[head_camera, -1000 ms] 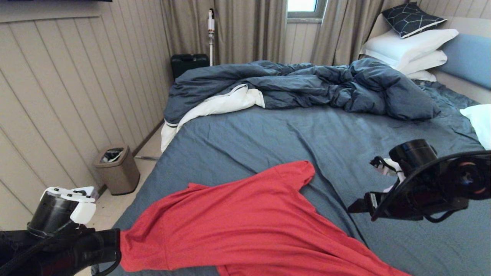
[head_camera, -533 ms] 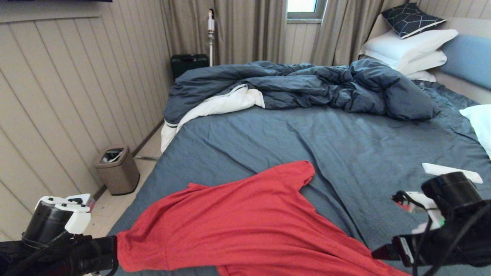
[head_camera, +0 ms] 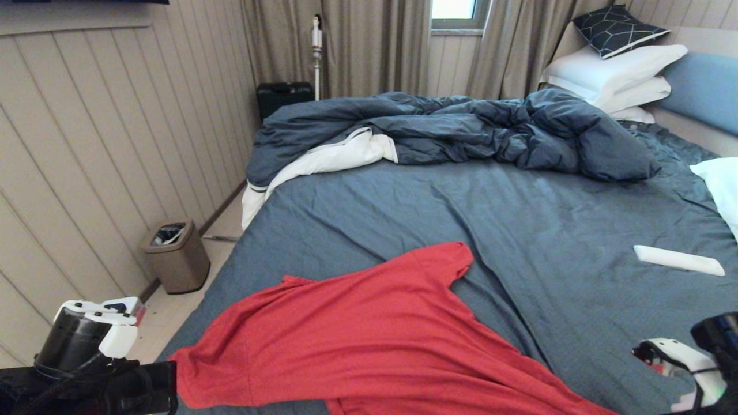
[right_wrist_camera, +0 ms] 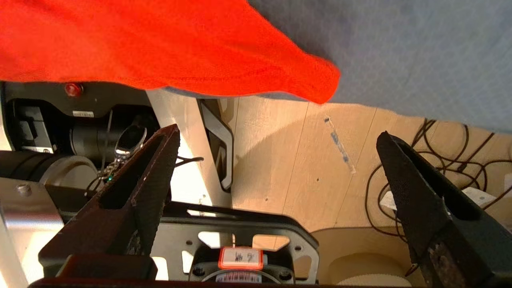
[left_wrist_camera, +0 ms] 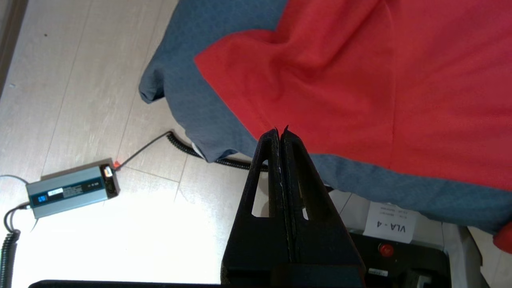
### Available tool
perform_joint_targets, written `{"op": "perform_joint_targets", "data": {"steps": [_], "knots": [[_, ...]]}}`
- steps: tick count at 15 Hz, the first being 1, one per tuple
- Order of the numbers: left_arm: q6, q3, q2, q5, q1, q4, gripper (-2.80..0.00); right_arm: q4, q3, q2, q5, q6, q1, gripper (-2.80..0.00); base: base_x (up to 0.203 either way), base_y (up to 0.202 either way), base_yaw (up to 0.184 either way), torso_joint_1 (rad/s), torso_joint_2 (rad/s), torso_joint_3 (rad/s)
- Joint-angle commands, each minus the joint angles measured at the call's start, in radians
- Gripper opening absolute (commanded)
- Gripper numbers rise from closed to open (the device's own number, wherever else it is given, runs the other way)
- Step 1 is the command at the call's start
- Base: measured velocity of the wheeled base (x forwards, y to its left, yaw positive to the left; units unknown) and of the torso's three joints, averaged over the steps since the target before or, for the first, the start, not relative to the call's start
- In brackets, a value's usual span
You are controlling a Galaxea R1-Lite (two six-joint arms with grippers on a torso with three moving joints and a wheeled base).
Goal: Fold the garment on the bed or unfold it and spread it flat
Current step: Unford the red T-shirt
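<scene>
The garment (head_camera: 369, 340), a bright red short-sleeved T-shirt, lies plain side up on the near part of the bed (head_camera: 519, 230), on the blue-grey sheet. One sleeve points toward the far side; the body runs from the near left edge of the bed toward the near right corner, where a red corner hangs just over the mattress edge.

The left pincer (left_wrist_camera: 281, 134) is clenched, its two black fingers pressed together. It sits at the near left corner of the bed, and its tips meet the left edge of the garment; the wrist view cannot settle whether a fold of cloth is nipped between them. In the head view the cloth draws to a point at the left arm.

The right pincer (right_wrist_camera: 276, 160) is released, its jaws standing wide apart and holding nothing. It hangs low off the near right edge of the bed, over the floor, near the overhanging red corner of the garment but apart from it.

A rumpled dark blue duvet (head_camera: 461, 129) lies across the far side of the bed, with stacked white pillows (head_camera: 617, 75) at the far right. A white remote (head_camera: 679, 260) rests on the sheet at right, well apart from the garment. A waste bin (head_camera: 176, 255) stands on the floor at left.
</scene>
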Motion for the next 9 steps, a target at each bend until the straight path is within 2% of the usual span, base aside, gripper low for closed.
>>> {"op": "perform_joint_targets", "data": {"steps": [1, 5, 9], "knots": [[-0.002, -0.002, 0.011, 0.002, 0.000, -0.002, -2.80, -0.027, 0.003, 0.078, -0.001, -0.001, -0.004, 0.00, 0.000, 0.000, 0.000, 0.000, 0.00, 0.000], [-0.002, -0.010, 0.018, 0.000, 0.001, -0.002, -2.80, -0.158, 0.001, 0.215, -0.026, -0.002, -0.013, 0.00, 0.000, 0.000, 0.000, 0.000, 0.00, 0.000], [-0.003, -0.007, 0.043, 0.000, 0.000, -0.023, -2.80, -0.183, 0.003, 0.251, -0.054, -0.002, -0.006, 0.00, 0.000, 0.000, 0.000, 0.000, 0.00, 0.000]]}}
